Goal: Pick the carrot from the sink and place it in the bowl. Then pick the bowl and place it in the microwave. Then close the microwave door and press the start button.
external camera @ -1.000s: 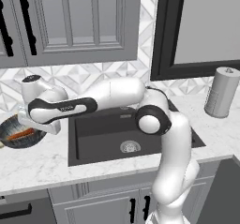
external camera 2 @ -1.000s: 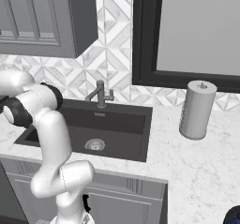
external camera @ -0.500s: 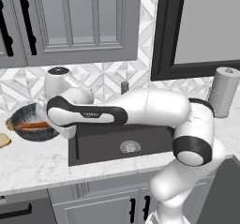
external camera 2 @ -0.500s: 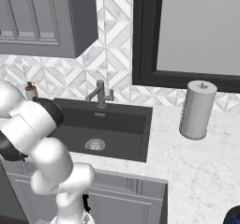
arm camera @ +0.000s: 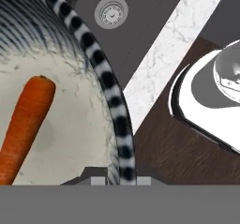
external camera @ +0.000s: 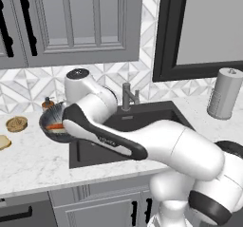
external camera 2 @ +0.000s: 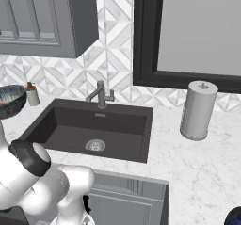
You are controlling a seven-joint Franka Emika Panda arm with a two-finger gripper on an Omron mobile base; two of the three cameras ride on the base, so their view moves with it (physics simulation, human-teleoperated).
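Observation:
The bowl [external camera: 51, 118] hangs in the air just left of the sink [external camera: 142, 119], dark and streaked outside, pale inside. The orange carrot [external camera: 56, 126] lies in it. In the hand view my gripper [arm camera: 119, 180] is shut on the bowl's striped rim [arm camera: 107, 80], with the carrot [arm camera: 26, 124] on the pale inside and the sink's drain [arm camera: 111, 11] far below. In the right base view the bowl [external camera 2: 9, 99] sits at the left edge, above the counter beside the sink [external camera 2: 70, 125]. The microwave, its door and its start button are out of view.
A grey faucet [external camera: 127, 98] stands behind the sink. A paper towel roll [external camera: 223, 93] is on the counter to the right. A small bottle [external camera 2: 32, 94] stands by the back wall. Bread pieces [external camera: 16, 124] lie at the far left. Grey cabinets [external camera: 71, 22] hang above.
The bowl with the carrot has travelled right, from over the left counter toward the sink's left edge. The arm has swung low across the front of the sink.

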